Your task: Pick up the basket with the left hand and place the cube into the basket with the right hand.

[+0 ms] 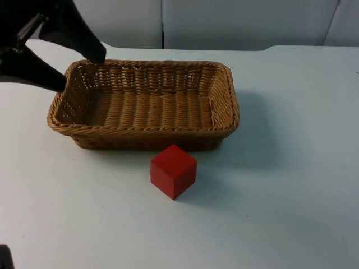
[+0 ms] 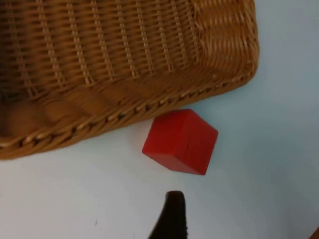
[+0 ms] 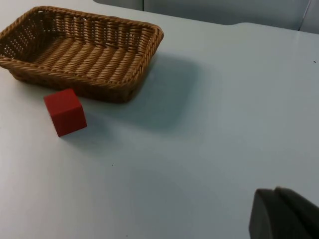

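Your left gripper [image 1: 72, 72] stood open astride the basket [image 1: 143, 105] rim's far left corner, holding nothing. Your cube [image 1: 173, 171] sat on the table [image 1: 291, 168] just beside the basket's near wall, while your right arm waited

Left end effector [image 1: 78, 70] at ten o'clock, its two fingers spread wide; right arm waits

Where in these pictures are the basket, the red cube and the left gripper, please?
basket [image 1: 140, 131]: top view, on its near rim.
red cube [image 1: 173, 171]: top view, on its front faces, just before the basket.
left gripper [image 1: 76, 67]: top view, midway between its fingertips, at the basket's far left corner.
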Available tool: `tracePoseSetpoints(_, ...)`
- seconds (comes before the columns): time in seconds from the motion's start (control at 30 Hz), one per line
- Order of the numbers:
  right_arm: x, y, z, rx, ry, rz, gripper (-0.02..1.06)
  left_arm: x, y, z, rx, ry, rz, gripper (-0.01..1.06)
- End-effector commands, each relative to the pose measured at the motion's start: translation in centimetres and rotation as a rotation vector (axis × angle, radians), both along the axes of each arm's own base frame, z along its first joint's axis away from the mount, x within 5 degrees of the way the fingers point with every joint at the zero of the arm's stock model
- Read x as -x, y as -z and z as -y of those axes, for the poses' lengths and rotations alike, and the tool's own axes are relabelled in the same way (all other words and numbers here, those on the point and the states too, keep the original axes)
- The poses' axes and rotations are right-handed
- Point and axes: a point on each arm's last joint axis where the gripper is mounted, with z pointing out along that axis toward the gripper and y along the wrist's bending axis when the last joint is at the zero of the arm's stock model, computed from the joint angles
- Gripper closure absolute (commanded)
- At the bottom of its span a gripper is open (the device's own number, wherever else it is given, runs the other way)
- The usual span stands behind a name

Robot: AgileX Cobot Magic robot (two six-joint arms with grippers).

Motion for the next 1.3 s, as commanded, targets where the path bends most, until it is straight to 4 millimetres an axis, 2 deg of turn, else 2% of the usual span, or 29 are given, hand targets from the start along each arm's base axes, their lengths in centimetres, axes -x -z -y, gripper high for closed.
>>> tracePoseSetpoints(0.0, 0.0, 0.0, 0.0, 0.001, -0.002, 0.004, 1.05, -1.0, 0.0, 0.7, -0.049, 0.005, 0.012, 0.32)
tracePoseSetpoints(0.07, 0.0, 0.0, 0.0, 0.001, -0.002, 0.004, 1.05, -1.4, 0.2, 1.0, -0.093, 0.001, 0.013, 0.33)
tracePoseSetpoints(0.27, 0.0, 0.0, 0.0, 0.001, -0.002, 0.004, 1.05, -4.0, 0.6, 1.0, -0.56, -0.065, 0.039, 0.35)
tracePoseSetpoints(0.37, 0.0, 0.0, 0.0, 0.001, -0.002, 0.004, 1.05, -4.9, 0.9, 1.2, -0.664, -0.051, 0.056, 0.35)
tracePoseSetpoints(0.47, 0.0, 0.0, 0.0, 0.001, -0.002, 0.004, 1.05, -5.9, 1.6, 1.8, -0.677, -0.034, 0.055, 0.35)
tracePoseSetpoints(0.57, 0.0, 0.0, 0.0, 0.001, -0.002, 0.004, 1.05, -7.5, 3.4, 2.3, -0.687, -0.015, 0.048, 0.35)
tracePoseSetpoints(0.6, 0.0, 0.0, 0.0, 0.001, -0.002, 0.004, 1.05, -7.5, 3.4, 2.3, -0.687, -0.015, 0.048, 0.35)
tracePoseSetpoints(0.77, 0.0, 0.0, 0.0, 0.001, -0.002, 0.004, 1.05, -9.4, 6.2, 2.8, -0.684, -0.007, 0.076, 0.35)
tracePoseSetpoints(0.93, 0.0, 0.0, 0.0, 0.001, -0.002, 0.004, 1.05, -10.6, 8.0, 3.1, -0.674, -0.016, 0.136, 0.35)
tracePoseSetpoints(1.17, 0.0, 0.0, 0.0, 0.001, -0.002, 0.004, 1.05, -11.8, 9.4, 2.8, -0.704, -0.008, 0.162, 0.35)
tracePoseSetpoints(1.27, 0.0, 0.0, 0.0, 0.001, -0.002, 0.004, 1.05, -12.2, 10.2, 1.5, -0.708, -0.034, 0.142, 0.35)
